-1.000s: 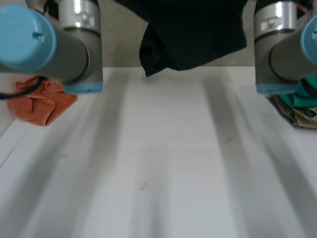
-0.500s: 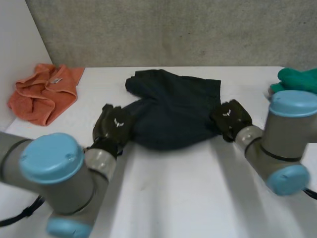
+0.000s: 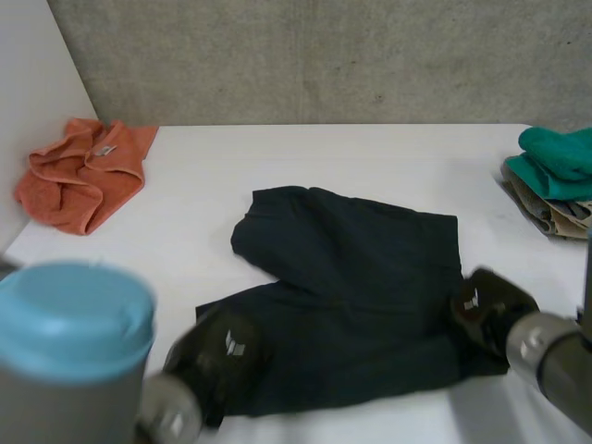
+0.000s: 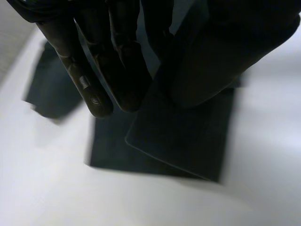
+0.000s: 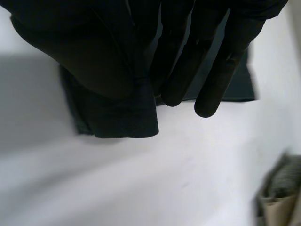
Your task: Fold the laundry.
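Dark shorts (image 3: 356, 296) lie spread on the white counter (image 3: 305, 153). The left hand (image 3: 220, 354) pinches one near corner between nearly straight fingers (image 4: 94, 80) and thumb. The right hand (image 3: 488, 310) clamps the other near corner, hem caught between its fingers (image 5: 225, 61) and thumb.

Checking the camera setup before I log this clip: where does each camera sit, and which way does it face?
Head view: between and behind the arms, looking down at the white table and dark shorts. It shows the left arm, the right arm, and the left hand and right hand at the shorts' near corners.
Left wrist view: on the left wrist, looking along the palm. The left hand pinches the shorts.
Right wrist view: on the right wrist, looking along the palm. The right hand pinches a hemmed edge.
Shared: all three views show the shorts and table.
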Controlling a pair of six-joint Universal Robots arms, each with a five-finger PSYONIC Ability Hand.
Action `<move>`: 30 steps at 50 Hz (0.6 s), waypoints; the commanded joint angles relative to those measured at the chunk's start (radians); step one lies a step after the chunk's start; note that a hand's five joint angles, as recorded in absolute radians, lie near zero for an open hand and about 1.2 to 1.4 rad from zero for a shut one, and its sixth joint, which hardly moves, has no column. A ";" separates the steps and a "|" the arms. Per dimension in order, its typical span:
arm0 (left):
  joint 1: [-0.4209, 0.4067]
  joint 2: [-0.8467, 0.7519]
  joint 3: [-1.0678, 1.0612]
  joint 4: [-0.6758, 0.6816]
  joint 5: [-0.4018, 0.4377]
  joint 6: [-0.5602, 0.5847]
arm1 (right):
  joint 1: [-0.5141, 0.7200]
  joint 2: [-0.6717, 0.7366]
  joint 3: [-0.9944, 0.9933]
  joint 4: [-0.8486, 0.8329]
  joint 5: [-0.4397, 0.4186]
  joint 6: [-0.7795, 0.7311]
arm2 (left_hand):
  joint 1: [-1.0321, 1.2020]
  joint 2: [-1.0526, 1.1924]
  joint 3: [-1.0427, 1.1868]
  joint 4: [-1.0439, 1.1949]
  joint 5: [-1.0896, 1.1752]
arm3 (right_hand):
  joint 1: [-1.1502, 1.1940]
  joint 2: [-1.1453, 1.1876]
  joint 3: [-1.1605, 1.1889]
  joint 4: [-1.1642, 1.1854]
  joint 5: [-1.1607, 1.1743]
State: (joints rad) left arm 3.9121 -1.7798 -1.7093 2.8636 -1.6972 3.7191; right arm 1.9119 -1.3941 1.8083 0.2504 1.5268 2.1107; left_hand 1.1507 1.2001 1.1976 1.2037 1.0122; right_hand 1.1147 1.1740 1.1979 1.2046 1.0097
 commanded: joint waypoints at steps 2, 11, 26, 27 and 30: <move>0.093 -0.288 0.318 0.330 -0.035 0.022 | 0.015 0.185 -0.176 -0.308 0.085 0.127 | 0.246 0.196 0.199 0.193 0.210 | 0.282 0.222 0.198 0.192 0.212; 0.159 -0.567 0.602 0.744 -0.094 0.280 | 0.021 0.443 -0.380 -0.693 0.104 0.111 | 0.246 0.196 0.199 0.193 0.210 | 0.282 0.222 0.198 0.192 0.212; 0.208 -0.889 0.855 1.033 0.033 0.329 | 0.019 0.785 -0.682 -0.970 0.087 0.107 | -0.864 -0.913 -0.910 -0.917 -0.900 | -0.940 -0.999 -1.023 -1.030 -1.010; 0.208 -0.889 0.847 1.051 0.042 0.305 | 0.019 0.784 -0.682 -0.968 0.088 0.115 | -0.968 -1.018 -1.015 -1.021 -1.004 | -0.940 -0.999 -1.023 -1.030 -1.010; 0.210 -0.866 0.817 1.059 0.044 0.271 | 0.015 0.747 -0.650 -0.952 0.096 0.175 | -0.976 -1.026 -1.023 -1.029 -1.012 | -0.940 -0.999 -1.023 -1.030 -1.010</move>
State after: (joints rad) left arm 4.1226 -2.6599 -0.8585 3.9007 -1.6883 4.0599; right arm 1.9316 -0.6202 1.1382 -0.7258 1.6173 2.2133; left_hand 0.3115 0.4228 0.4334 0.4204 0.2490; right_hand 0.2358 0.2243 0.2322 0.2371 0.0525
